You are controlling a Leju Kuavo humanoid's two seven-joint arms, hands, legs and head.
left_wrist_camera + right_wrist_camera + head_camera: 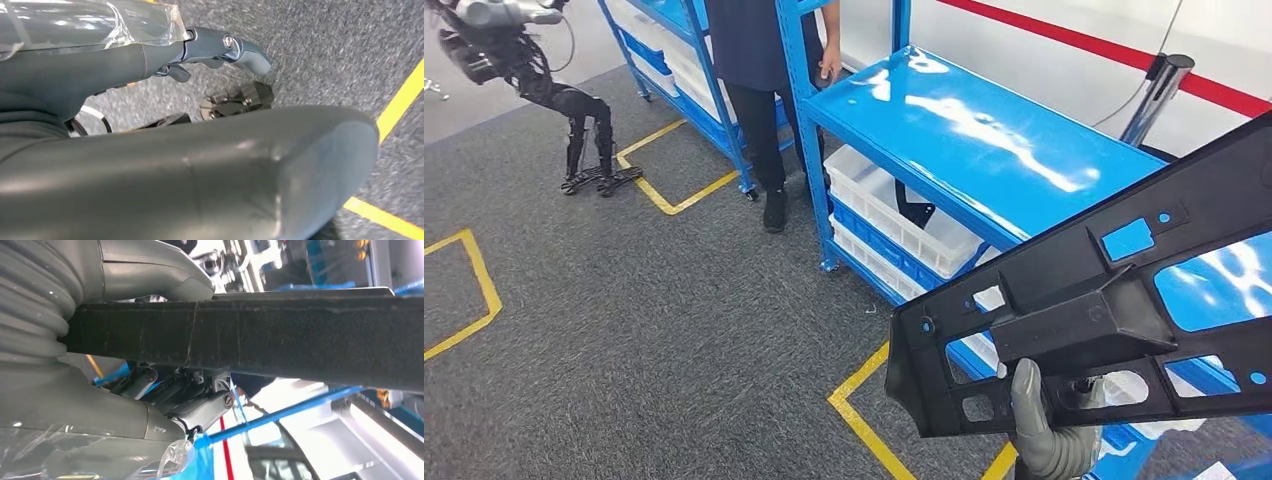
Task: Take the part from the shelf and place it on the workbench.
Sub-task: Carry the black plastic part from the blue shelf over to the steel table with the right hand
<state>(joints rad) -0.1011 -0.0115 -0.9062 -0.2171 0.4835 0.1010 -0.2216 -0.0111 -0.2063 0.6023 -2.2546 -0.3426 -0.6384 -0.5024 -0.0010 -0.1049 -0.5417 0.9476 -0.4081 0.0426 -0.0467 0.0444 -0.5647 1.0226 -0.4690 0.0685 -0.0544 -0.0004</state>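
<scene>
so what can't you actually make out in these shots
- Black part: its far end is cut off by the head view's right edge.
- Right hand: mostly hidden behind the part in the head view.
- Left hand: its own thumb blocks the wrist view, so its fingers' pose is unclear.
- Person: cut off by the top edge.

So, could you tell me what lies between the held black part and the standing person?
In the head view, the blue shelf with its white bins stands between the part and the person.

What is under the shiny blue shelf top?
Under the blue shelf top sit white bins on lower shelves, one with a black piece sticking out. The black part held by the right hand covers the rest.
</scene>
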